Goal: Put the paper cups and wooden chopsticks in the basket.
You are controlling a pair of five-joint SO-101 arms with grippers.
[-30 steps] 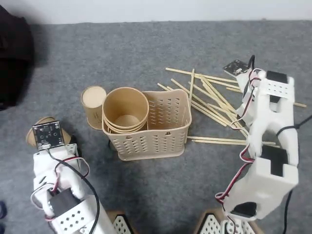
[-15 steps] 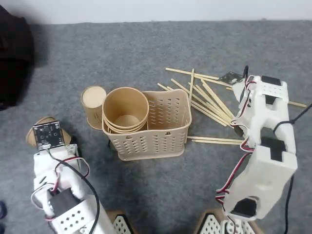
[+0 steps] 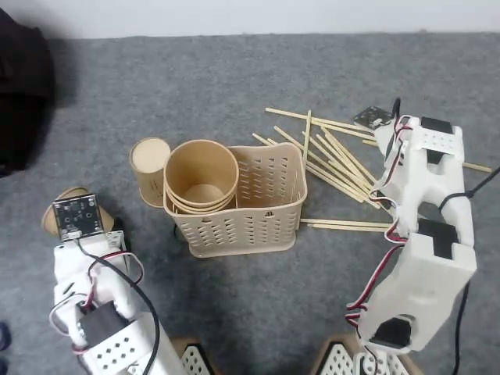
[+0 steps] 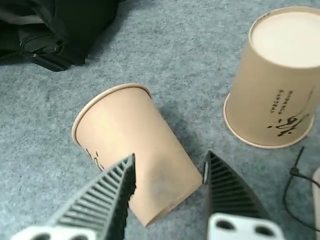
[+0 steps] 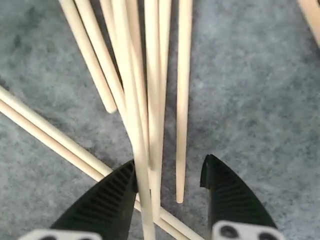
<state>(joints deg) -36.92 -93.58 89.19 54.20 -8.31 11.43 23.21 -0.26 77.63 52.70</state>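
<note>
A paper cup (image 4: 135,150) lies on its side on the grey carpet, its open end away from the camera. My left gripper (image 4: 167,175) is open just above it, one finger on either side, not touching. A second cup (image 4: 280,80) stands upside down beside the basket (image 3: 266,211), which holds a stack of cups (image 3: 201,178). Wooden chopsticks (image 3: 332,156) lie scattered to the right of the basket. My right gripper (image 5: 167,172) is open low over the chopsticks (image 5: 150,100), with several stick ends between its fingers.
A black bag (image 3: 23,86) sits at the far left edge of the carpet. A thin black cable (image 4: 295,185) lies near the upside-down cup. The right arm (image 3: 426,234) stands over the right end of the chopstick pile. Bare carpet stretches behind the basket.
The right arm has shifted slightly left and lower onto the chopstick pile. The left arm, cups and basket have not moved.
</note>
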